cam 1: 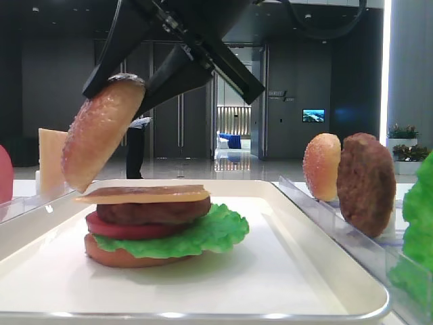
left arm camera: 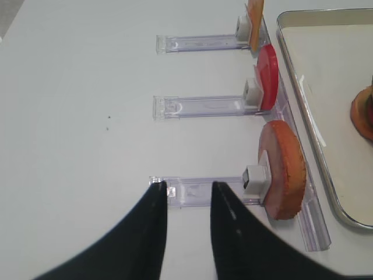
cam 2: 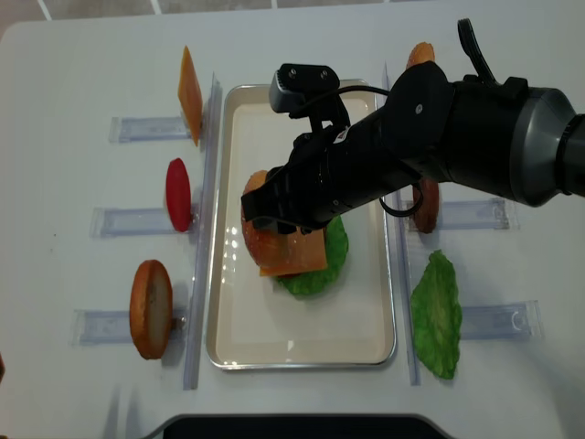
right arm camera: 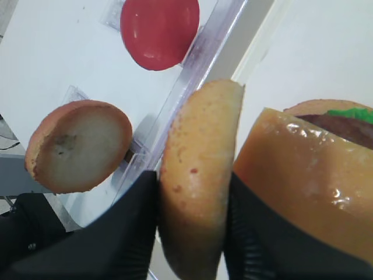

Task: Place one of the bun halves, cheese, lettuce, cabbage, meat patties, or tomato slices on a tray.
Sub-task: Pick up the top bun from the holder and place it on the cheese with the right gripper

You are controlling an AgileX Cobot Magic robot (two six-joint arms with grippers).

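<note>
My right gripper (right arm camera: 192,186) is shut on a domed, speckled bun half (right arm camera: 195,175), held on edge and tilted above the left side of the stack (cam 1: 101,132). The stack on the white tray (cam 1: 270,271) is, from the bottom up, flat bun, lettuce (cam 1: 203,237), tomato slice (cam 1: 108,227), meat patty (cam 1: 152,211) and cheese (cam 1: 142,194). From above, the right arm reaches across the tray (cam 2: 302,329). My left gripper (left arm camera: 187,186) hovers over a clear rack, its jaws apart with nothing between them. No cabbage is in view.
Clear racks flank the tray. The left ones hold a cheese slice (cam 2: 189,91), a tomato slice (cam 2: 178,195) and a bun half (cam 2: 151,309). The right ones hold a bun half (cam 2: 420,53), a patty (cam 1: 365,183) and lettuce (cam 2: 437,315).
</note>
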